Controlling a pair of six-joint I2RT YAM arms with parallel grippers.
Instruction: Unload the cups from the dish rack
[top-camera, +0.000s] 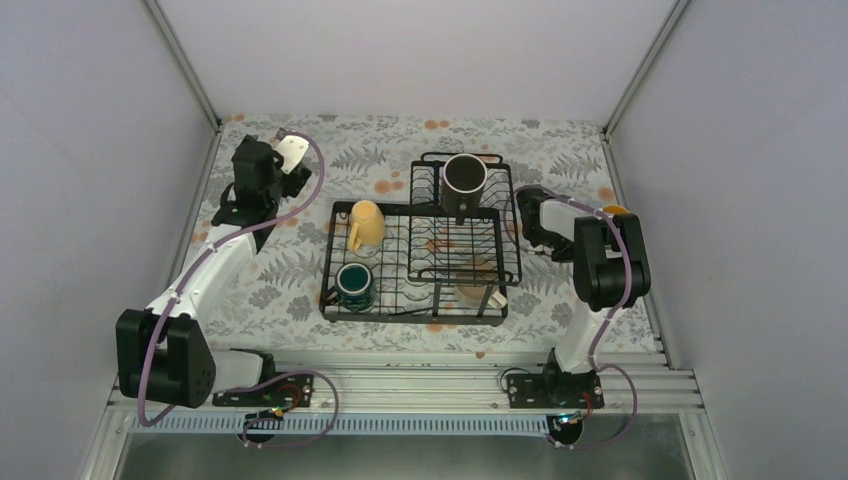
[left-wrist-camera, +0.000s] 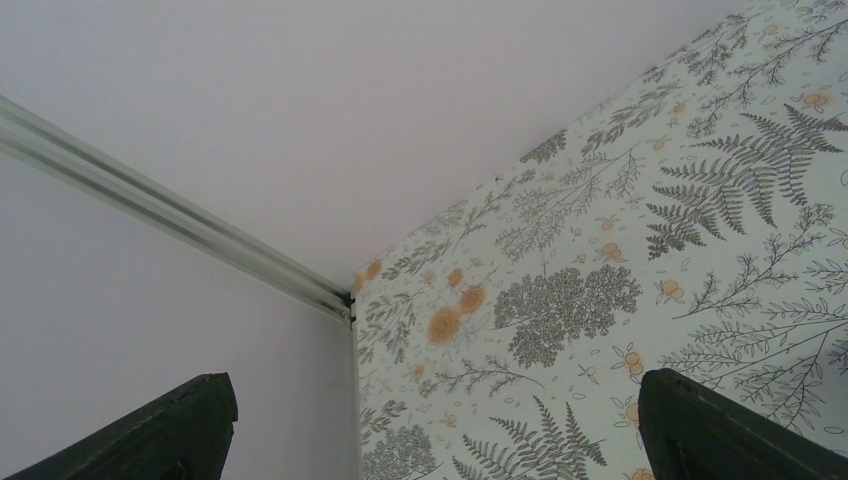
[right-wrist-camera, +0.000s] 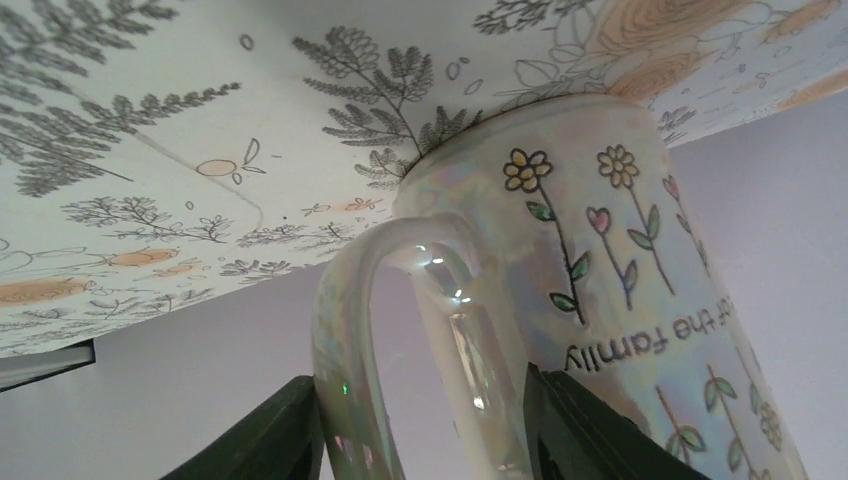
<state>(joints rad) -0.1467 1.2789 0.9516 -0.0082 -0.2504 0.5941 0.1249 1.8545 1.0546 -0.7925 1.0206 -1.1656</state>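
One tall white mug (right-wrist-camera: 600, 250), handle inside part-closed right end effector (right-wrist-camera: 418, 385), grip uncertain; left end effector (left-wrist-camera: 437, 400) wide apart, empty.

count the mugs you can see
4: yellow mug and teal mug in the dish rack's left side, black mug in its raised basket, floral white mug at the right claw. A pale shape in the rack may be a fifth.

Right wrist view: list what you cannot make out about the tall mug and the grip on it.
1. Right wrist: the rim of the mug, cut off by the bottom edge.
2. Right wrist: whether the fingers squeeze the handle; the bottom edge cuts off the contact.
3. Top view: most of the mug, hidden behind the right arm.
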